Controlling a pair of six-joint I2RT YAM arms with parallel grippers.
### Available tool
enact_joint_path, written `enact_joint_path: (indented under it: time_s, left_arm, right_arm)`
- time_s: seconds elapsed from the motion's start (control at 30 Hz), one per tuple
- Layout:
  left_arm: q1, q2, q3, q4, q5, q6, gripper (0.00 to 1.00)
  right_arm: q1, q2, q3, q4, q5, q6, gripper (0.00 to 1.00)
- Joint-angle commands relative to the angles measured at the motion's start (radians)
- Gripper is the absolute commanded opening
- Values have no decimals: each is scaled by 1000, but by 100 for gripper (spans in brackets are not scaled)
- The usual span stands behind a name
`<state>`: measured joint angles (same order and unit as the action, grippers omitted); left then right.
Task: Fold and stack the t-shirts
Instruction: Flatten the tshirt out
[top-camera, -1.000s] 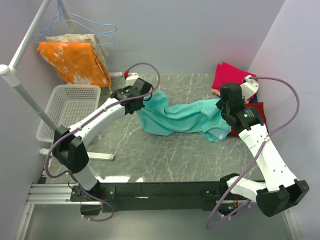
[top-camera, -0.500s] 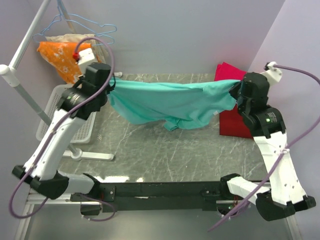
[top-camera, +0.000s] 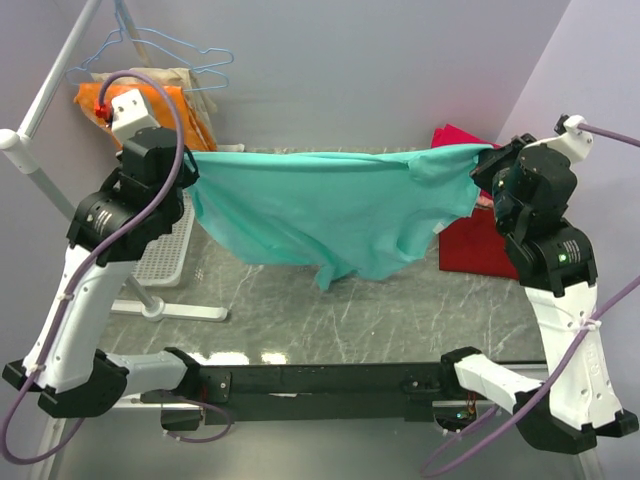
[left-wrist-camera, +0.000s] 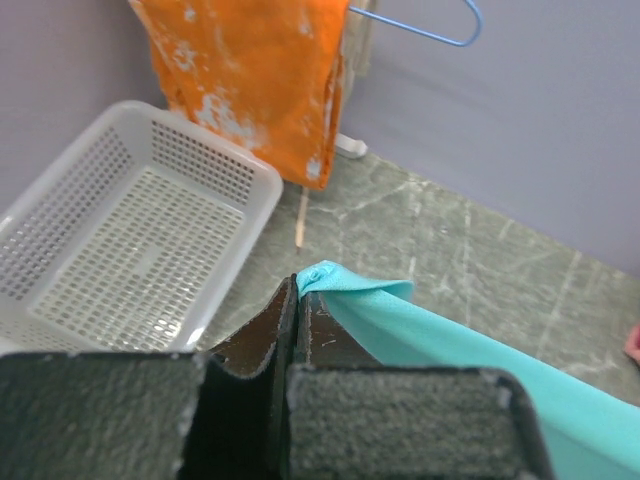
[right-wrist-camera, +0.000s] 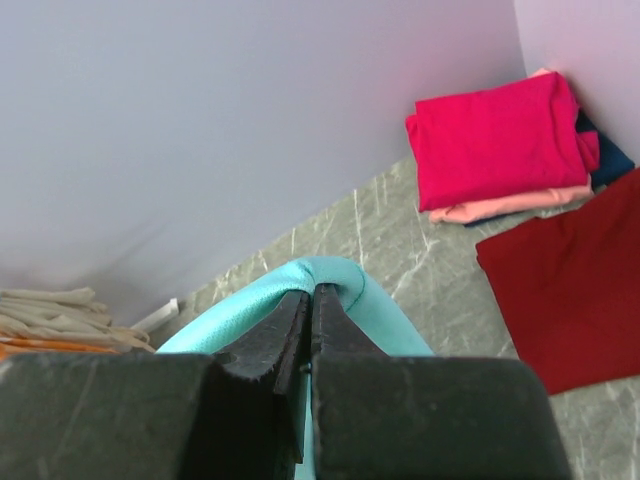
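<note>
I have both arms reared high and spread wide: the left arm (top-camera: 75, 290) stands over the table's left edge and the right arm (top-camera: 565, 300) over its right edge, each wrist turned in toward the other. The left claw (left-wrist-camera: 298, 292) is clenched on one corner of the teal shirt (top-camera: 320, 210), with a small fold poking past its tips. The right claw (right-wrist-camera: 310, 297) is clenched on the opposite corner, with cloth wrapped over its tips.

The shirt hangs between them above the table (top-camera: 400, 310). Its top edge is stretched nearly straight and a crumpled flap sags at the middle; I cannot tell whether the flap touches the surface.

Below the right claw a dark red shirt (top-camera: 475, 250) lies flat. In the back right corner a folded magenta shirt (right-wrist-camera: 495, 135) sits on a salmon shirt (right-wrist-camera: 500, 207). A white basket (left-wrist-camera: 130, 240) sits under the left arm, with an orange blotched cloth (left-wrist-camera: 250, 70) hanging behind it.
</note>
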<state>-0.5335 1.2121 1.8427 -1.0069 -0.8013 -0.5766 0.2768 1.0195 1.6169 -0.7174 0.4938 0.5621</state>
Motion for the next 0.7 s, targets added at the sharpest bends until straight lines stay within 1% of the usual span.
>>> enact_joint_path:
  time_s: [0.0, 0.1, 0.17, 0.2, 0.23, 0.3, 0.37, 0.5, 0.67]
  left_arm:
    - [3, 29, 62, 33, -108, 63, 1]
    - [4, 9, 79, 59, -59, 92, 1]
    - [3, -12, 79, 91, -3, 106, 1]
    - [3, -41, 69, 106, 25, 121, 1]
    - [3, -61, 60, 143, 93, 129, 1]
    - [3, -130, 18, 191, 160, 152, 1]
    - [3, -205, -22, 249, 236, 167, 1]
    - [3, -282, -23, 240, 254, 166, 1]
    - [3, -292, 7, 186, 229, 172, 2]
  right_arm:
    - [-8, 33, 89, 93, 23, -44, 0]
    - [-10, 30, 135, 104, -10, -67, 0]
    - [-7, 16, 155, 116, -44, -93, 0]
    - [-8, -4, 156, 122, -85, -99, 0]
    - [-8, -16, 158, 136, -112, -113, 0]
    - [-8, -54, 161, 139, -165, -120, 0]
    - [-8, -78, 178, 130, -192, -128, 0]
    - [-8, -142, 207, 105, -228, -139, 0]
    - [-10, -174, 258, 90, -225, -139, 0]
